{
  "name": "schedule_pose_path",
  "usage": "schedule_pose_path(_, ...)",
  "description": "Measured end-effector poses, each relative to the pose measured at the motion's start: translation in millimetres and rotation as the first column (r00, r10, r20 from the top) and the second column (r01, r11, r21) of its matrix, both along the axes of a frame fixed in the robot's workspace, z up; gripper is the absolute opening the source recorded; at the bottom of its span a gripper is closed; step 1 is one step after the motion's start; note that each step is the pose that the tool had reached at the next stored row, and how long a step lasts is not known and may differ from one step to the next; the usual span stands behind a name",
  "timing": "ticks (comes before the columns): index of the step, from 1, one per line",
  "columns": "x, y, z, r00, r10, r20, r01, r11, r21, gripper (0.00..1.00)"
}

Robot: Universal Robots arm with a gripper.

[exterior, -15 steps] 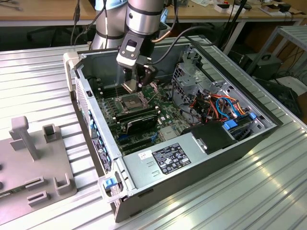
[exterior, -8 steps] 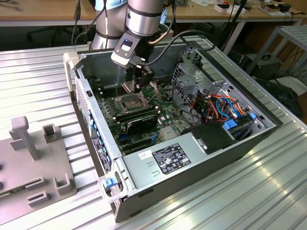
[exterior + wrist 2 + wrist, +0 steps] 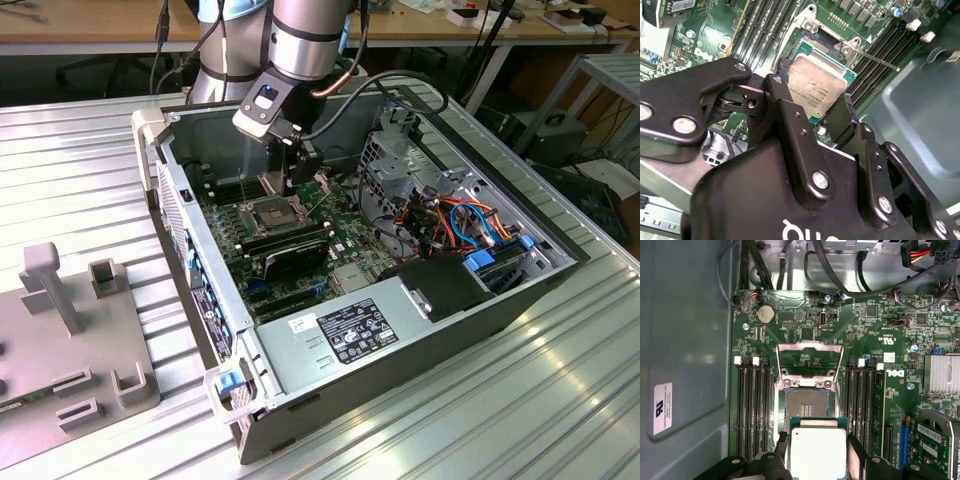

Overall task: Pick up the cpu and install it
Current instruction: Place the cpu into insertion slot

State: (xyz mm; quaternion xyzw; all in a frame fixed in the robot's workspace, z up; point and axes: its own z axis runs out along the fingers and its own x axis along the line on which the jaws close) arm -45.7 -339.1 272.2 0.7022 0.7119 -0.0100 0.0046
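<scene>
While above socket (image 3: 807, 402), fingers (image 3: 856, 450) pinch cpu (image 3: 817, 452).

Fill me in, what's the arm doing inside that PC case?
The arm's claw is gripping the flat square CPU with the silver-grey metal top by two opposite edges, inside the open grey metal computer case. The chip hangs close to the square black socket on the green motherboard. The socket's metal frame is flipped open and its bed is bare, so the CPU is not yet seated.
</scene>
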Motion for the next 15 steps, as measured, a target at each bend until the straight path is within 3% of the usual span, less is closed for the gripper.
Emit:
schedule_pose_path(5, 0.2, 0.1, -0.8, 1.0000, -0.001, 0.0003, 0.001, 1.0000, 0.0006, 0.55)
schedule_pose_path(10, 0.2, 0.0, -8.2, 0.9998, 0.000, 0.0182, 0.000, 1.0000, 0.0003, 0.55)
schedule_pose_path(15, 0.1, 0.0, -16.3, 0.9998, -0.001, 0.0222, 0.000, 1.0000, 0.0003, 0.55)
